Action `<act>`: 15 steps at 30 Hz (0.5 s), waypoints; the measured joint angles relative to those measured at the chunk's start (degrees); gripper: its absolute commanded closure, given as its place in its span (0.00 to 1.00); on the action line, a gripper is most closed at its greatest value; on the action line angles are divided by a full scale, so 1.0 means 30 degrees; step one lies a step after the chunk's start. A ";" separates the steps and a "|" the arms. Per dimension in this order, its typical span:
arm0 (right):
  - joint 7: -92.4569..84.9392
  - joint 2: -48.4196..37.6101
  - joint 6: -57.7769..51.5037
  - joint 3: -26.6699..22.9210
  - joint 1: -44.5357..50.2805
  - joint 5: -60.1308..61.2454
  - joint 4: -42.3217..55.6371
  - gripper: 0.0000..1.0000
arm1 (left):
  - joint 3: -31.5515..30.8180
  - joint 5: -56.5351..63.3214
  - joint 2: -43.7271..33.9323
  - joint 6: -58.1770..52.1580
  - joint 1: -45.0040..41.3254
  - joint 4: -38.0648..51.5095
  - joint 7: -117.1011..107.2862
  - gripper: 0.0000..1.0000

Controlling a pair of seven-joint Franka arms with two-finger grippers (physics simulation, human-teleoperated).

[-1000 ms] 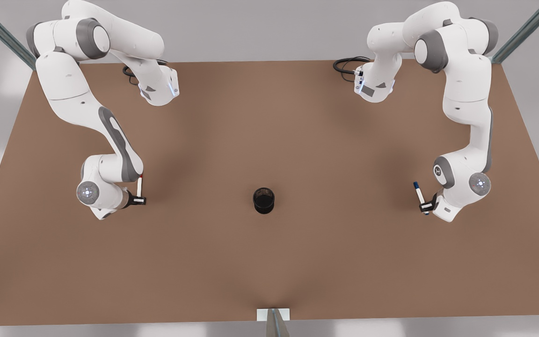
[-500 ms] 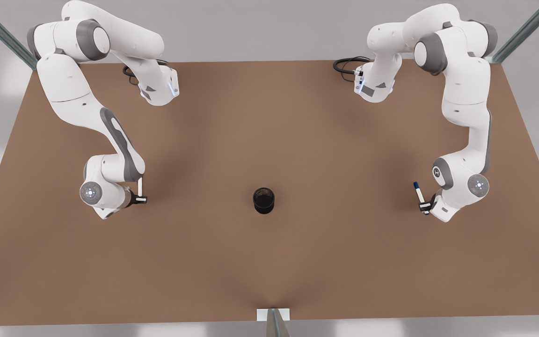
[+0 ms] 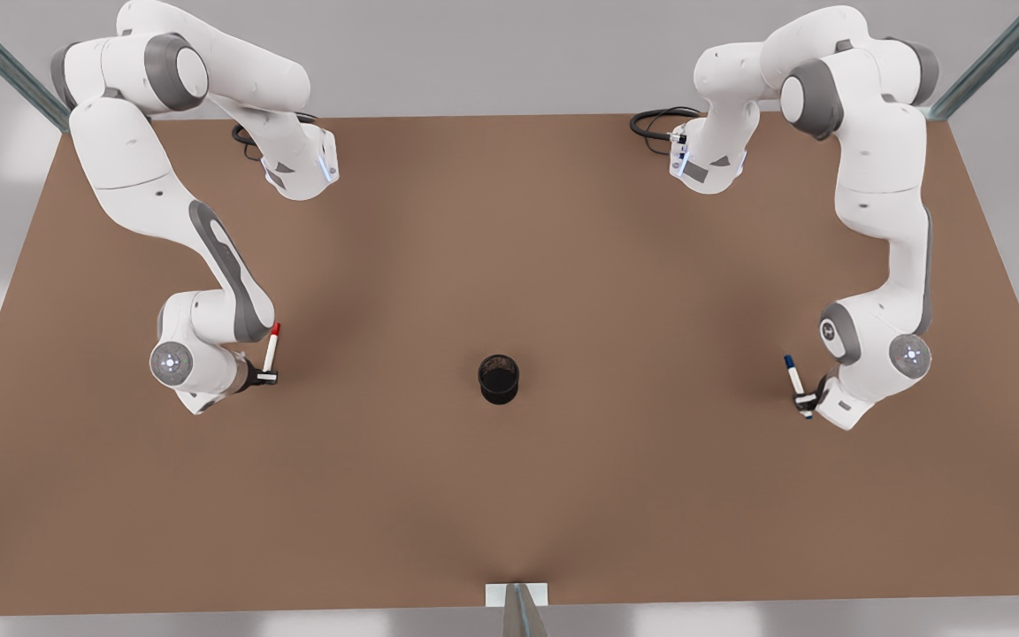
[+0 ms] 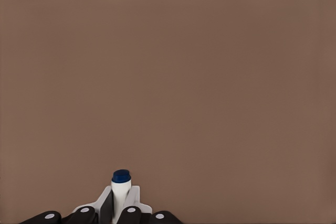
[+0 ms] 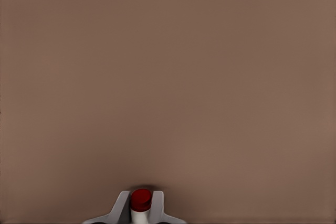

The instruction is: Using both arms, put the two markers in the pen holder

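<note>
- Currently my right gripper (image 3: pixel 267 377), at the front view's left, has its fingers (image 5: pixel 119 206) closed on the white barrel of the red-capped marker (image 3: pixel 271 346); cap end points away from the wrist.
- Left gripper (image 3: pixel 804 402), at the front view's right, is clamped the same way on the blue-capped marker (image 3: pixel 793 378), fingers (image 4: pixel 134 195) pressed to either side of the barrel.
- Pen holder (image 3: pixel 499 379) stands upright on the brown table (image 3: pixel 509 495), between both grippers, well apart from each.
- Each wrist view: cap end-on over bare tabletop.
</note>
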 measured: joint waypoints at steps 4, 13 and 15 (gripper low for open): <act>-0.0041 -0.1146 -0.0386 0.0340 -0.0006 0.0022 0.0331 0.72 | -0.0126 -0.0145 -0.0055 -0.2969 -0.0848 0.3607 -0.0854 0.79; -0.0046 -0.3206 -0.3372 0.1786 0.0011 0.0176 0.3205 0.77 | -0.1332 -0.5359 -0.2303 -0.7489 -0.3225 0.6305 -0.2765 0.79; -0.0024 -0.3287 -0.4012 0.2109 0.0032 0.0201 0.3893 0.78 | -0.1507 -0.5963 -0.2321 -0.7895 -0.3514 0.6492 -0.3158 0.79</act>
